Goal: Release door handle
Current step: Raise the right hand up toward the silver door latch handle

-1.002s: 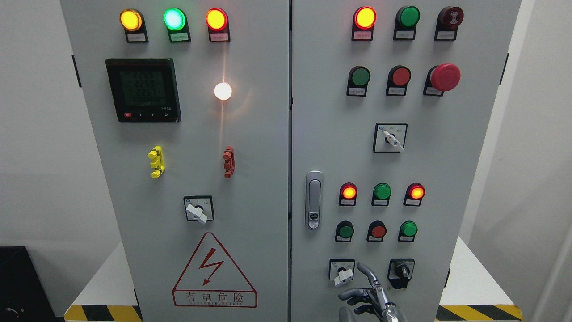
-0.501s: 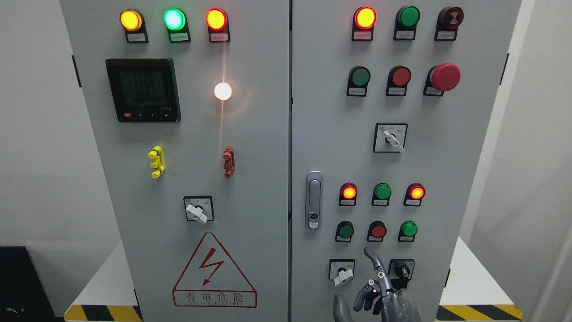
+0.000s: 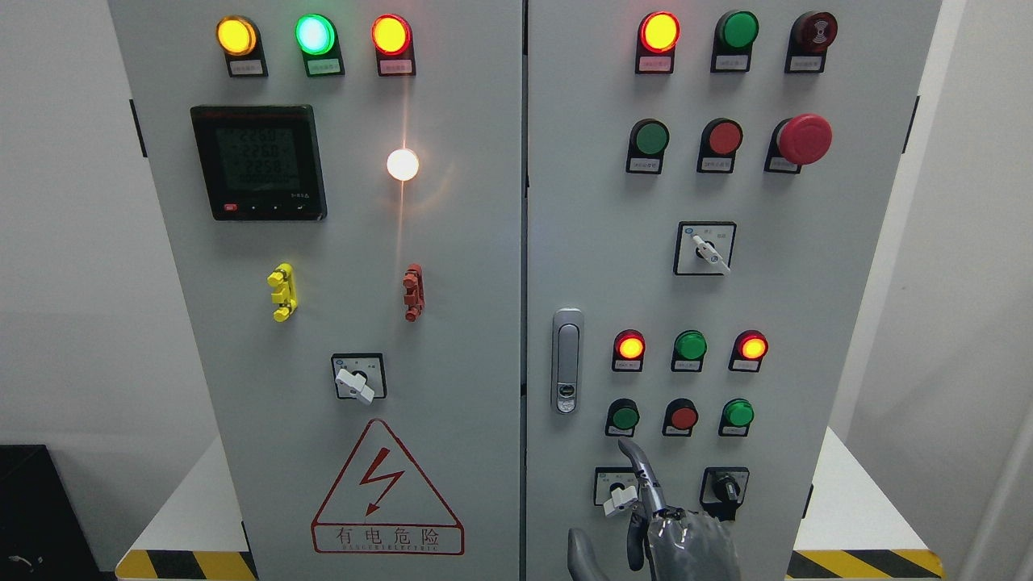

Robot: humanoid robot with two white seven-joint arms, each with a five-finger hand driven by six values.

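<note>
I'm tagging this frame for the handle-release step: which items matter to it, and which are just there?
Belongs to the job: door handle; right hand, below the handle and apart from it.

Just there: meter display; red mushroom button; warning triangle sticker; white selector switch.

My right hand (image 3: 670, 532) now about as high as a second ago, back of palm showing more, one extended finger (image 3: 641, 476) swung left over the white selector switch (image 3: 620, 498), meter digits (image 3: 258, 157) changed
</note>
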